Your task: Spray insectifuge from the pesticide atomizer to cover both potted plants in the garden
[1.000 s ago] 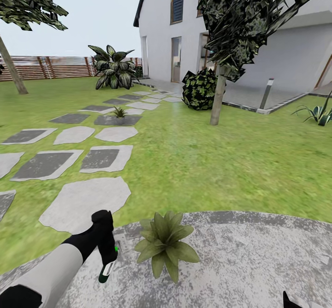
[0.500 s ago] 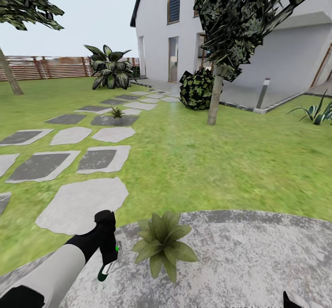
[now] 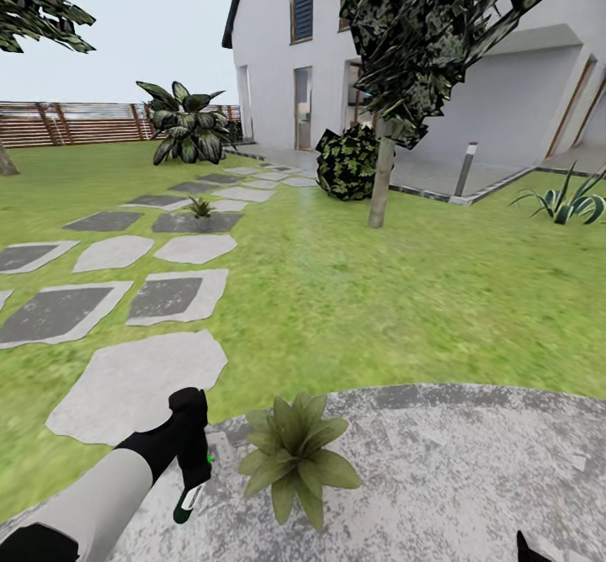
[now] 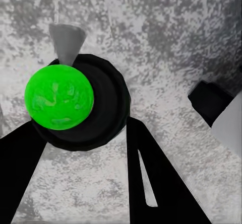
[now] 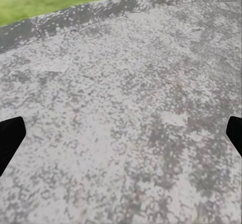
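The head camera pans right: house, tree and stepping slabs shift toward 9 o'clock. The left gripper (image 3: 190,453) with the atomizer (image 3: 188,499) sits slightly lower, toward 6 o'clock, beside the near potted plant (image 3: 296,457).

Dark atomizer (image 3: 192,495) beside speckled plant (image 3: 296,459)

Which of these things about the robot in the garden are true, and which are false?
1. The left end effector holds the pesticide atomizer. True.
2. The near potted plant stands on the lawn. False: it stands on the round grey patio.
3. A second potted plant sits far off among the stepping slabs. True.
4. The right end effector grips a bottle. False: its fingers are spread wide over bare paving, holding nothing.
5. The wooden fence is right beside the near plant. False: it stands far back, at the lawn's far edge.
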Motion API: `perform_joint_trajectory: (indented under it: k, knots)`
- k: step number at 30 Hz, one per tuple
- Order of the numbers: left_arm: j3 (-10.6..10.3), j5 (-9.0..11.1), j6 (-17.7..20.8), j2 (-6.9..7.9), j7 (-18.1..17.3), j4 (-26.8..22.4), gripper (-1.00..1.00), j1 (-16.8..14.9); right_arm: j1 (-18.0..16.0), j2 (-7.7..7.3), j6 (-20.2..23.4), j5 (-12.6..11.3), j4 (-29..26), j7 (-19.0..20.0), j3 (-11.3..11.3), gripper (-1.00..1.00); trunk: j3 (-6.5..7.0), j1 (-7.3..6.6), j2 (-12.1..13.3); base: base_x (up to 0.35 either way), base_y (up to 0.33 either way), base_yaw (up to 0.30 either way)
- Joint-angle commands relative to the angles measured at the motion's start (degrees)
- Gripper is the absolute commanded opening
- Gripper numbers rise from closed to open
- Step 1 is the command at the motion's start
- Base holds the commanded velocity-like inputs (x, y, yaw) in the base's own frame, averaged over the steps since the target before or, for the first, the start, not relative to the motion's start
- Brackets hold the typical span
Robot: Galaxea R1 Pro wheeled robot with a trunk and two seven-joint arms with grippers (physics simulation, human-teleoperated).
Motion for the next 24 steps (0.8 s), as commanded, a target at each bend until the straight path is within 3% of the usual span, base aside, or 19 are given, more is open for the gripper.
perform_joint_trajectory:
  k: [1,8,15,19,24]
  knots:
    - [-0.14,-0.03,0.51,0.17,-0.26,0.22,-1.00,-0.02,-0.09,0.02,-0.28,0.35,-0.06,0.49,-0.48,1.00,-0.05,0.00,-0.02,0.074,0.077,-0.001]
    - [4.75,-0.08,0.48,-0.06,0.31,5.55,-1.00,0.03,-0.09,0.02,-0.28,0.35,-0.10,0.50,-0.50,1.00,-0.05,0.00,-0.02,0.017,0.018,0.000]
    - [5.64,0.02,0.49,-0.66,0.34,5.68,-1.00,0.25,-0.08,0.02,-0.28,0.35,-0.10,0.49,-0.50,1.00,-0.05,0.00,-0.02,0.000,0.000,0.000]
    - [5.51,0.30,0.79,-2.66,0.39,5.13,-1.00,0.02,-0.10,0.02,-0.28,0.35,-0.10,0.49,-0.51,1.00,-0.05,0.00,-0.02,0.000,0.000,0.000]
    - [5.32,0.34,5.31,-3.73,0.24,4.64,-1.00,-0.93,-0.11,0.02,-0.28,0.35,-0.17,0.49,-0.51,1.00,-0.05,0.00,-0.02,0.000,0.000,0.000]
